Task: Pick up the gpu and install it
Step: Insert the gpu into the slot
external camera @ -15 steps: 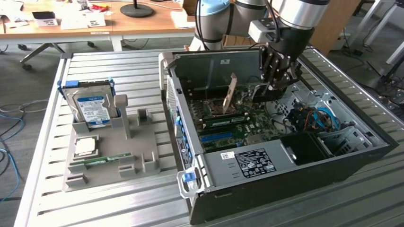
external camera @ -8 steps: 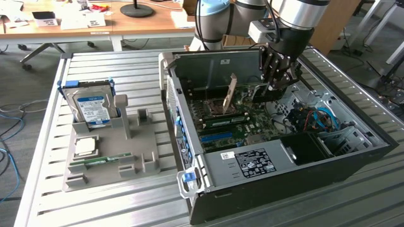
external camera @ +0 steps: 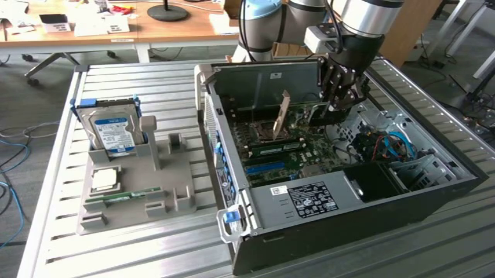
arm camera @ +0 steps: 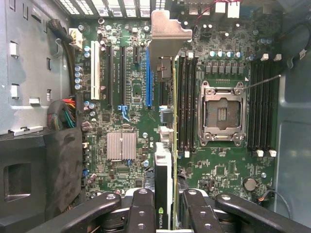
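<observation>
My gripper reaches down inside the open computer case and is shut on the gpu, which it holds on edge above the motherboard. In the wrist view the gpu runs edge-on away from the gripper. Its silver end bracket is at the far end, toward the case's rear slot openings. A black finger presses on each side of the card. The card hangs between the blue expansion slot and the black memory slots. I cannot tell whether its lower edge touches a slot.
The empty CPU socket and a small heatsink lie on the board beside the card. On the table at the exterior view's left, a grey holder carries a hard drive, a CPU and a RAM stick.
</observation>
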### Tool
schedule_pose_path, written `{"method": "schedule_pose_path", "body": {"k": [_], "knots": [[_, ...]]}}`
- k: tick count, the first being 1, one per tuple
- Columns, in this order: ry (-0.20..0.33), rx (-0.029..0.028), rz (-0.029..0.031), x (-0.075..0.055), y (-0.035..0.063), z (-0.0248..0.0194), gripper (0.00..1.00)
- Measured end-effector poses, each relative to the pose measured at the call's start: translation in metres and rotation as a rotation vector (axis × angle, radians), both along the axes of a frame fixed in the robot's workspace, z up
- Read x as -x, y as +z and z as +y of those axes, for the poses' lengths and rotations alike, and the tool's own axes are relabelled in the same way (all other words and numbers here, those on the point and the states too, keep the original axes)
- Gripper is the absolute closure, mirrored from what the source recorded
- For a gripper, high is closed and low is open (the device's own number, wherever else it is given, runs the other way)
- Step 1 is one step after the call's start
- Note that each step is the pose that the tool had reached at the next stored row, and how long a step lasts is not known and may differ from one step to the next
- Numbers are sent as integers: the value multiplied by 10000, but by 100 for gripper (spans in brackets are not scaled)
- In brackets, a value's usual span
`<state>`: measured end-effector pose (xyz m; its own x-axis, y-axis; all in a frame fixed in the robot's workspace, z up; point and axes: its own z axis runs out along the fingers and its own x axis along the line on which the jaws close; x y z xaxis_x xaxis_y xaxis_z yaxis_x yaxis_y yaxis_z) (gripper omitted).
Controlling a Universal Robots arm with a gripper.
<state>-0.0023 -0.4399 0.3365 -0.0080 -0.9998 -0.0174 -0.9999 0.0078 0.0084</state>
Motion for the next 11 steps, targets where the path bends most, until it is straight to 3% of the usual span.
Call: {"method": "schedule_pose_path", "body": {"k": [11], "knots": [[-1, 1, -2, 17, -21, 0, 73]]}}
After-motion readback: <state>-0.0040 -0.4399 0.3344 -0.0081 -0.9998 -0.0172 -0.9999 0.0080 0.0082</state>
